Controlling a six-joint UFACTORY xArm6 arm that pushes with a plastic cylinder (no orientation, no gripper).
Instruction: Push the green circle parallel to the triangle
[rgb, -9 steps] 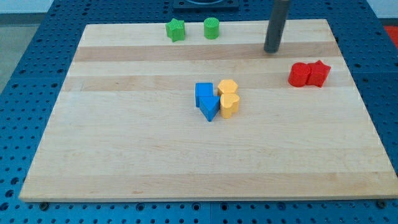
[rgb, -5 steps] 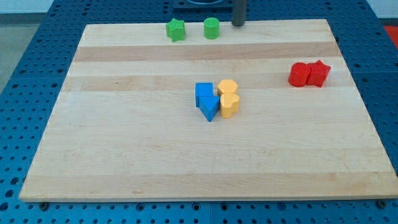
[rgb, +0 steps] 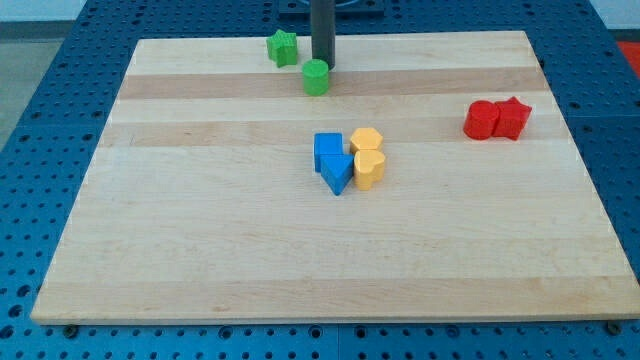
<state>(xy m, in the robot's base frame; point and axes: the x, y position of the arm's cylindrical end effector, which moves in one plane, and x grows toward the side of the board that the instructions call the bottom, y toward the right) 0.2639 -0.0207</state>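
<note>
Camera view: my tip (rgb: 323, 66) had swung in from three o'clock and sat touching the green circle (rgb: 316, 77) at its one o'clock. No pincer existed here, only the rod. The circle had slid toward six, a little nearer the green star (rgb: 283, 48), closing on the blue triangle (rgb: 337, 172) mid-worktop (rgb: 200, 250) — progress, I judged. No writing could be read.

Board (rgb: 200, 240): pale wood in long planks, grain visible, smooth satin finish.
Surround (rgb: 40, 120): blue perforated sheet, looks like painted metal, faint sheen.
Rod: dark, smooth, matt, down to my tip (rgb: 323, 66).
Green circle (rgb: 316, 77): plain-coloured, plastic-looking, matt.
Blue triangle (rgb: 337, 172): same matt plastic look, crisp edges.
Red blocks (rgb: 497, 119): matt, smooth.
</note>
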